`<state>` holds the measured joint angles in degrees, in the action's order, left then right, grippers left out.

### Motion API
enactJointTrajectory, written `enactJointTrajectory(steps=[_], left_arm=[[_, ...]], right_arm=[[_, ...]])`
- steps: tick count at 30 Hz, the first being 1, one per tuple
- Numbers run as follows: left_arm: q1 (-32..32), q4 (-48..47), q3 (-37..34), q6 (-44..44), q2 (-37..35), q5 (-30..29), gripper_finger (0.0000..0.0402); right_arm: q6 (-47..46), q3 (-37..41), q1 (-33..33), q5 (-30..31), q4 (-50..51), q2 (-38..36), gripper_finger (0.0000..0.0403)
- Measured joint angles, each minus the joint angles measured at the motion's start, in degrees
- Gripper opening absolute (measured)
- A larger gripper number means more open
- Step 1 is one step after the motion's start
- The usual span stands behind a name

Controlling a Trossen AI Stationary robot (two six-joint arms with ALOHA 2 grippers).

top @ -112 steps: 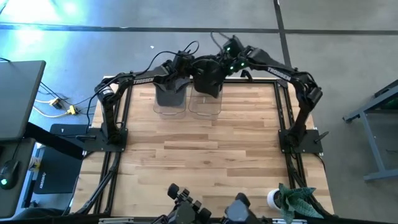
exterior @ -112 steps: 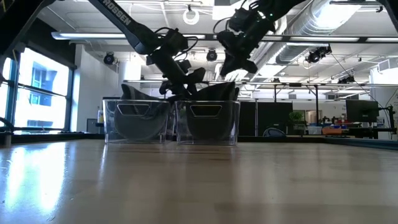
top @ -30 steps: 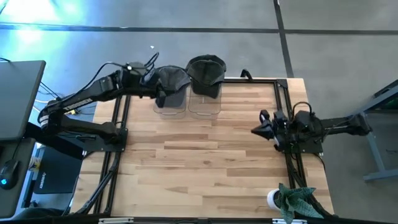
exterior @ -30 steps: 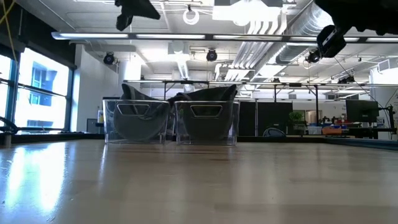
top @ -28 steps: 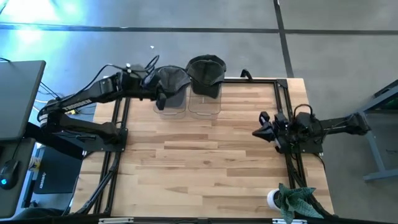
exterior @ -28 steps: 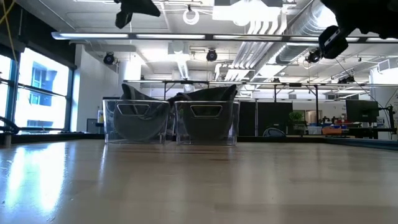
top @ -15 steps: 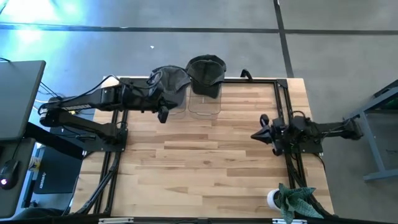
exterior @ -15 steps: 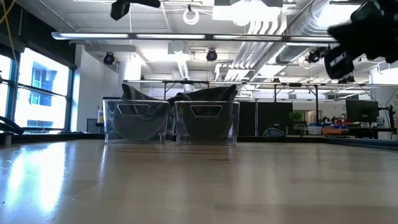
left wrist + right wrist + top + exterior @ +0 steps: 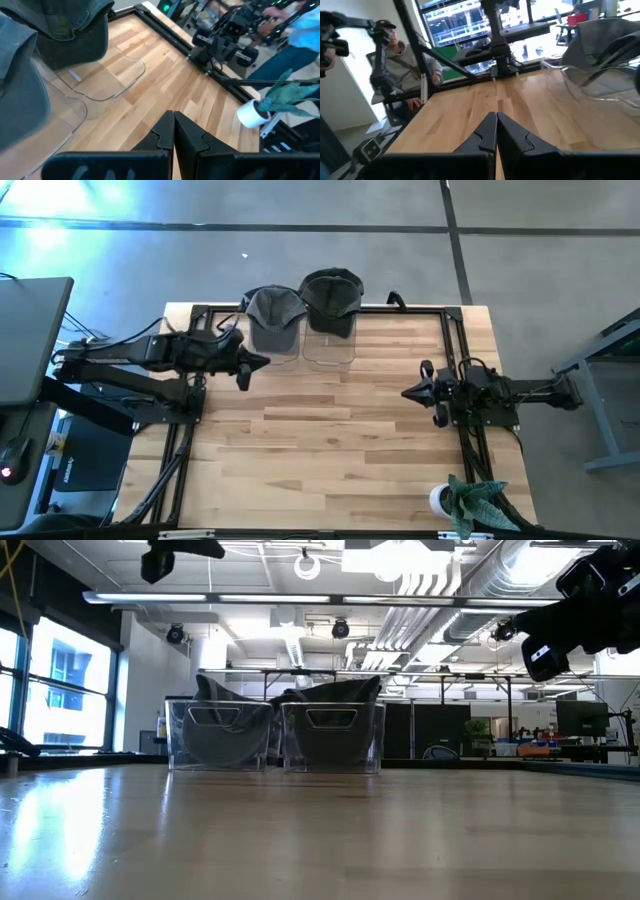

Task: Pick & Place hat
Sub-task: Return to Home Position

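Observation:
A grey hat (image 9: 273, 307) sits in the left of two clear bins (image 9: 220, 735) at the table's far edge. A darker hat (image 9: 331, 293) sits in the right bin (image 9: 333, 735), its crown rising over the rim. Both hats also show in the left wrist view, the dark hat (image 9: 75, 30) and the grey hat (image 9: 20, 100). My left gripper (image 9: 262, 362) hangs shut and holds nothing, just near of the left bin. My right gripper (image 9: 405, 393) is shut with nothing in it, by the table's right rail, pointing toward the middle.
Black frame rails (image 9: 455, 360) run along the table's sides and far edge. A small plant in a white pot (image 9: 465, 500) stands at the near right corner. Bare wood (image 9: 320, 430) spreads across the middle. A seated person (image 9: 405, 70) shows beyond the table in the right wrist view.
My left gripper has swung away from the left bin toward the table's near and left side, and has shut. My right gripper has sunk lower at the right rail. Both hats rest in their bins as before.

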<state>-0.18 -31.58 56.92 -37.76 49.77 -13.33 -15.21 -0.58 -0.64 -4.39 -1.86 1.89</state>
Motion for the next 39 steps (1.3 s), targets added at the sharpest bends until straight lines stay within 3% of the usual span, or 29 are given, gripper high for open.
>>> enactJointTrajectory(steps=[10,19,29,39], left_arm=[[-3.8,16.6,-23.1,2.1,-16.8,-4.6,0.0000],[-3.5,36.4,-43.3,10.9,-33.4,5.6,0.0000],[-3.5,32.8,-51.9,21.2,-49.9,9.1,0.0000],[-3.6,23.7,-51.4,33.6,-49.4,12.7,0.0000]], right_arm=[[0.3,0.0,0.0,1.0,-0.1,0.4,0.0011],[0.3,0.0,0.0,1.0,-0.3,0.3,0.0012],[0.3,0.0,0.0,1.0,-0.4,0.3,0.0012],[0.3,0.0,0.0,1.0,-0.4,0.8,0.0012]])
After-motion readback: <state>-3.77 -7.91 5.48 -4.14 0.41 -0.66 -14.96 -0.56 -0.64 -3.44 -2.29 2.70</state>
